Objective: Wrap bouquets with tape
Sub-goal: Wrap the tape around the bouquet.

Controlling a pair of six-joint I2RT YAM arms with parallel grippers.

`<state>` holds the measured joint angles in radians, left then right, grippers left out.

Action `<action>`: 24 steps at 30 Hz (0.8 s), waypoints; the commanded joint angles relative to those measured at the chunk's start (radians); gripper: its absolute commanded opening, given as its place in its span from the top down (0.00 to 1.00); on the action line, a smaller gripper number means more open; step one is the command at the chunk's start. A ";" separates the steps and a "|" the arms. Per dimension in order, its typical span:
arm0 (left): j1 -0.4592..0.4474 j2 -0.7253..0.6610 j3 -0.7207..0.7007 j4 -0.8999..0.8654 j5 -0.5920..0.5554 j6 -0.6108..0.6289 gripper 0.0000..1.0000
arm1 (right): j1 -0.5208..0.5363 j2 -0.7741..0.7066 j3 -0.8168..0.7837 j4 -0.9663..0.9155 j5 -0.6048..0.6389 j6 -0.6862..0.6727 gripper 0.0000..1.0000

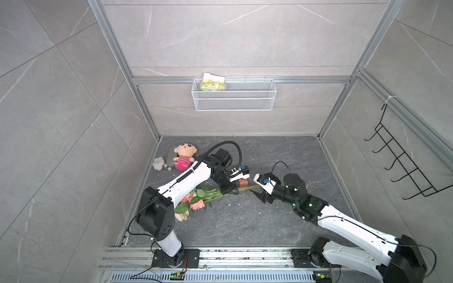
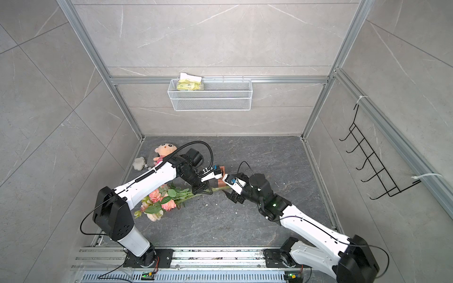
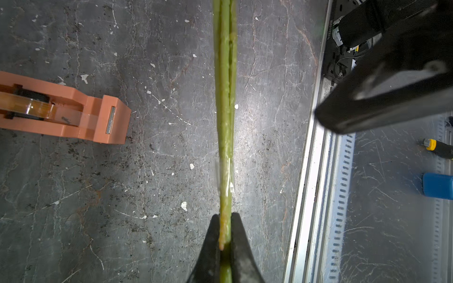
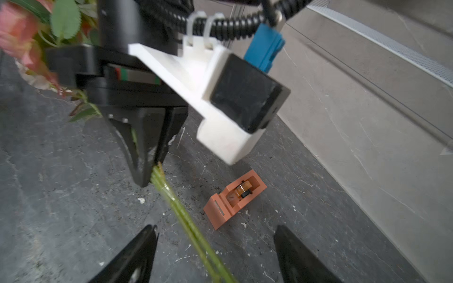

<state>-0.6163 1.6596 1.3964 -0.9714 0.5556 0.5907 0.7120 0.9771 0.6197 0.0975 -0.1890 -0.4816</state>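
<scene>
Where the two black fingers of the left gripper (image 3: 225, 220) meet, they are pressed tight on a bundle of thin green stems (image 3: 224, 98), which run straight out past the fingertips. Just beyond the tips, a band of clear tape (image 3: 226, 176) shows around the stems. The right gripper (image 4: 215, 229) faces them with its black fingers spread wide, one on either side of the stem ends, closed on nothing.

The stems belong to the bouquet (image 1: 193, 203) of artificial pink and peach blooms with green leaves. Its flower heads lie on the dark grey marbled tabletop (image 1: 245, 225), partly under the left arm. A small orange block-shaped plastic tape dispenser (image 4: 235, 198) sits on the tabletop just beside the stems, on the side toward the back wall, with its amber roll seated in the slot. It is apart from both grippers.

A pink plush doll (image 1: 183, 156) lies near the back left corner. A white wire mesh basket (image 1: 234, 98) hangs on the back wall.
</scene>
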 commanded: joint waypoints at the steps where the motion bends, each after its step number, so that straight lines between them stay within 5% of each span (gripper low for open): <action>1: 0.007 -0.008 0.035 -0.054 0.048 0.011 1.00 | 0.018 -0.092 -0.078 0.029 -0.057 -0.185 0.01; 10: 0.008 -0.015 0.047 -0.126 0.105 0.044 1.00 | 0.131 0.036 -0.138 0.270 0.182 -0.492 0.00; 20: 0.007 0.010 0.056 -0.159 0.149 0.073 1.00 | 0.195 0.207 -0.104 0.415 0.332 -0.604 0.22; 24: 0.010 0.023 0.061 -0.142 0.157 0.058 1.00 | 0.225 0.220 -0.091 0.405 0.276 -0.589 0.30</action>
<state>-0.6125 1.6711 1.4139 -1.0863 0.6659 0.6369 0.9169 1.1927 0.4904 0.4683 0.0902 -1.0611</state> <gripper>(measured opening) 0.078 0.709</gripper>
